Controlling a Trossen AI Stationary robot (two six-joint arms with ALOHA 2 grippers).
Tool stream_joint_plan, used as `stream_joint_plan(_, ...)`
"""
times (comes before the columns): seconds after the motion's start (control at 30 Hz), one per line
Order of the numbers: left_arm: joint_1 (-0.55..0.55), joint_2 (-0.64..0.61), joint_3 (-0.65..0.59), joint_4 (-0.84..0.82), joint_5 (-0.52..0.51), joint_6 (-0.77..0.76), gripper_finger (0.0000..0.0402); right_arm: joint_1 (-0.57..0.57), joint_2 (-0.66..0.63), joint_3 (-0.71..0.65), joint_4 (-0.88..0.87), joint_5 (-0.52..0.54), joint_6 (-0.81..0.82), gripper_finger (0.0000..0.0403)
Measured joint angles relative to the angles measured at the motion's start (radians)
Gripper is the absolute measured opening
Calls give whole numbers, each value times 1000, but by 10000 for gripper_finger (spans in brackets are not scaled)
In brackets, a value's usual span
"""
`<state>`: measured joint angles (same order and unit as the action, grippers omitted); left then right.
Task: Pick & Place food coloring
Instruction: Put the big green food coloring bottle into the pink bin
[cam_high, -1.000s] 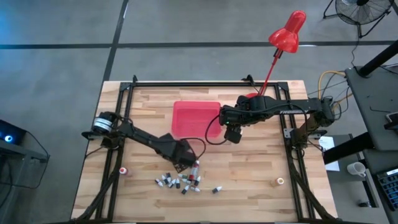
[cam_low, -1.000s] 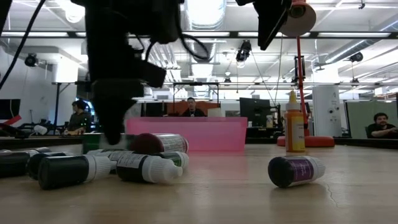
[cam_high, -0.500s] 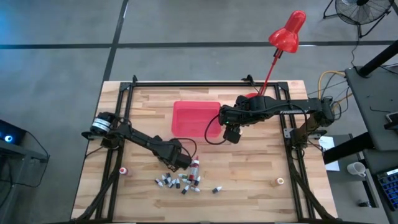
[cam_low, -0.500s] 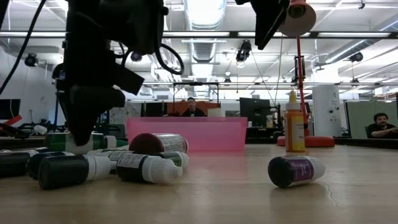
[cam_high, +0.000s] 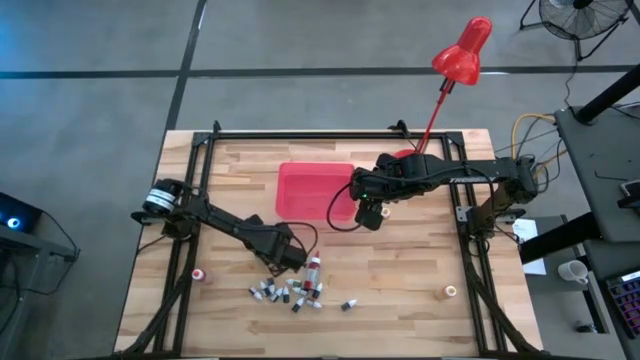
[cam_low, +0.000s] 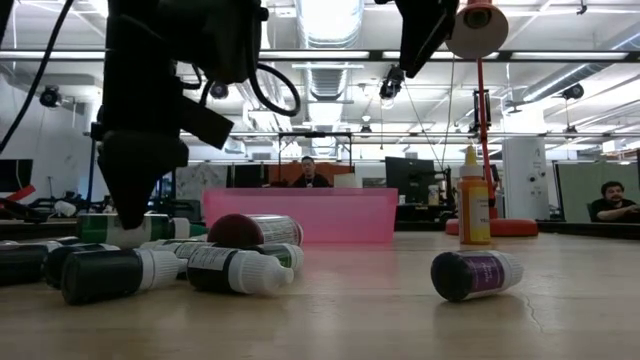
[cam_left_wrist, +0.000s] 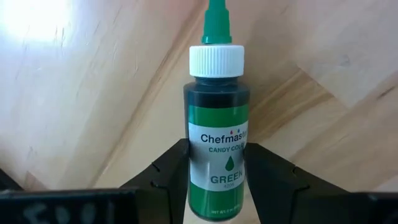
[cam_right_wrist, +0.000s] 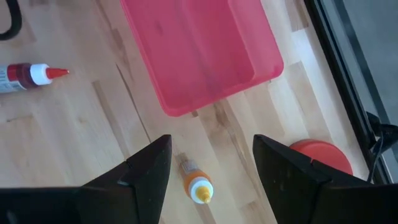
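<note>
My left gripper (cam_high: 288, 258) is shut on a green food coloring bottle (cam_left_wrist: 217, 124) with a white collar and a green tip. It stands just far of the heap of small white-capped vials (cam_high: 288, 292), which lie on their sides on the wood (cam_low: 150, 265). A red-tipped tube (cam_high: 314, 270) lies beside the heap. My right gripper (cam_high: 367, 217) hangs open by the near right corner of the red tray (cam_high: 310, 180). It is above an orange bottle (cam_right_wrist: 198, 186) that stands upright on its base (cam_low: 474, 200). One purple vial (cam_low: 475, 273) lies apart. My left gripper pinches the green bottle's labelled body (cam_left_wrist: 219, 177) between its two fingers (cam_left_wrist: 168, 177), one on each side. The fingers point down from above (cam_low: 135, 200) and lie across the bottle. The bottle lies level below them (cam_low: 130, 228); whether it is clear of the table I cannot tell.
The red lamp's base (cam_right_wrist: 320, 155) sits right of the tray, and its head (cam_high: 462, 55) reaches past the far edge. Two small bottles stand near the table's near corners (cam_high: 198, 273) (cam_high: 450, 291). Bare wood lies between the heap and the tray. People sit in the room beyond.
My left gripper has shifted a little toward the table's left, and more of the green bottle's length shows under it in the low view. My right gripper has drifted slightly toward the left, still open.
</note>
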<state>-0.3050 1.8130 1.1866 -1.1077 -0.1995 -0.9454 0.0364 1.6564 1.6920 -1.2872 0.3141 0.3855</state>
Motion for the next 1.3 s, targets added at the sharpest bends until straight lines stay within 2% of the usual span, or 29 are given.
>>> stream_joint_plan(0.1, -2, 0, 0, 0, -4, 78, 124, 0, 1, 0, 3, 0, 0, 219)
stream_joint_plan(0.37, -4, -3, 3, 114, -25, 144, 124, 0, 1, 0, 10, 0, 12, 219)
stream_joint_plan(0.53, -4, -3, 2, 110, -38, 184, 127, 0, 1, 0, 12, 0, 14, 219)
stream_joint_plan(0.9, -4, -3, 1, 107, -54, 193, 217, 0, 1, 0, 23, 0, 14, 219)
stream_joint_plan(1.3, 39, -5, -21, 257, -75, 217, 224, 0, 1, 0, 41, 1, 8, 219)
